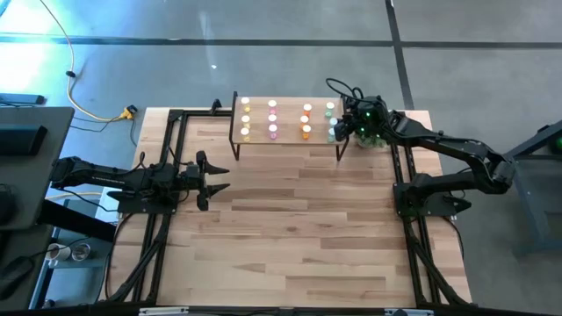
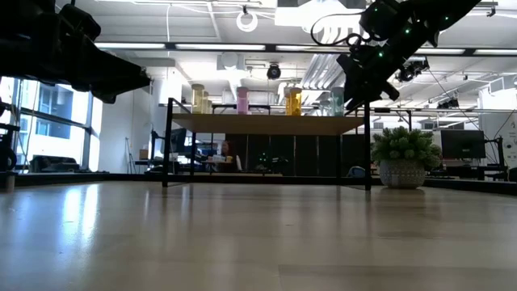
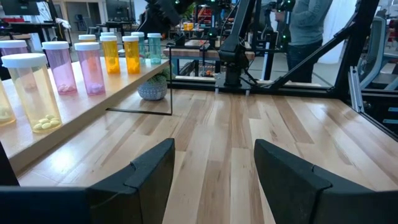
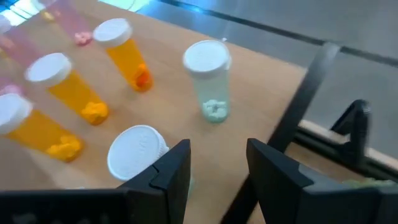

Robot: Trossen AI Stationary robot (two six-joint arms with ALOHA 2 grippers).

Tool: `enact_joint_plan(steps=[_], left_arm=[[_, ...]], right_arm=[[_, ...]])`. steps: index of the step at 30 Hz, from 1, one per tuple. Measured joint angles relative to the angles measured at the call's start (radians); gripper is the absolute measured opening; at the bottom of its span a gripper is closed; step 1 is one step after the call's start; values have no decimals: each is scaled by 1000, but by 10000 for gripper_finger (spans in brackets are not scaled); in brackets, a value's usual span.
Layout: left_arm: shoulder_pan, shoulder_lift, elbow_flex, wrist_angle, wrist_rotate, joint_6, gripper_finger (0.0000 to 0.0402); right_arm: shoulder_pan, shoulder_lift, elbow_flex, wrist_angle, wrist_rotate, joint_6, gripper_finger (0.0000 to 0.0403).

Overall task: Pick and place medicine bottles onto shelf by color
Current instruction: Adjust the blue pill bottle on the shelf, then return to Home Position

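From my remote station I see the right gripper (image 4: 214, 165) poised above the far right end of the shelf (image 1: 288, 140), its jaws parted about halfway and empty, framing a gap just beside the white cap of a green bottle (image 4: 138, 152) that stands directly below; I cannot tell whether a fingertip grazes that cap. A second green bottle (image 4: 209, 81) stands apart a little farther along the board, and three orange bottles (image 4: 68, 87) line up next to it. In the high view the medicine bottles (image 1: 272, 119) sit on the shelf in columns by colour: yellow, pink, orange, then green at the right gripper's end. The left gripper (image 1: 213, 176) is raised well above the counter (image 1: 299, 228) near its left edge, well apart from the shelf, jaws spread wide with nothing between them. A small potted plant (image 2: 402, 158) stands on the counter just past the shelf's right leg. I can read no labels, brands or writing on any bottle. A person (image 3: 308, 28) stands in the room beyond the counter.
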Motion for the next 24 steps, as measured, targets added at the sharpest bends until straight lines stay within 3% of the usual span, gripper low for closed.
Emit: enact_joint_plan(steps=[6,10,18,24], left_arm=[[0,0,0,0,0,0,211],[0,0,0,0,0,0,211],[0,0,0,0,0,0,211],[0,0,0,0,0,0,211]], right_arm=[[-1,0,6,-6,85,-42,149],[-1,-1,39,-14,88,-75,149],[11,-12,178,-236,89,-148,149],[72,-116,202,-267,85,-254,149]])
